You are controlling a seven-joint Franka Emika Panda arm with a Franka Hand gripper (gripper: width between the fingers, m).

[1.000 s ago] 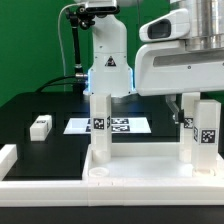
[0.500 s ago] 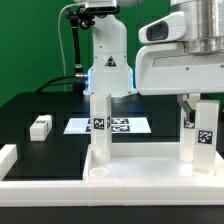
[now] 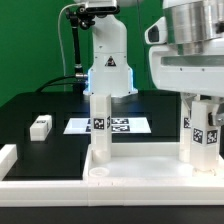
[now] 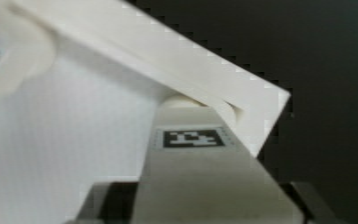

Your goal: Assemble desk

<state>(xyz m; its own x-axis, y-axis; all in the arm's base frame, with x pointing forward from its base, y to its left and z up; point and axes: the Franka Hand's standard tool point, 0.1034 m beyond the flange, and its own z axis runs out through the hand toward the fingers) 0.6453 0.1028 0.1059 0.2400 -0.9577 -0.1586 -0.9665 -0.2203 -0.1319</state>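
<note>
at the exterior view's right, the gripper point(image 3: 203, 103) is clamped on the upright leg point(image 3: 201, 140) on the desk top point(image 3: 140, 162).

Can't get sharp detail anywhere in the wrist view. Only see the tool point(image 4: 197, 205) as two dark fingers point(image 4: 114, 203) clipped by the picture's edge, either side of the held leg point(image 4: 197, 170). Can make out that leg's tag point(image 4: 197, 138), pattern only slightly soft. Can't tell if its far end touches the desk top point(image 4: 87, 120). In the exterior view, can't see the fingertips, masked by the same leg. Loses the arm point(image 3: 185, 50) at top and right edges. Only partly shows the marker board point(image 3: 128, 126), blocked by the standing leg point(image 3: 100, 125). Can't read the tag on the loose leg point(image 3: 40, 126), too small.
</note>
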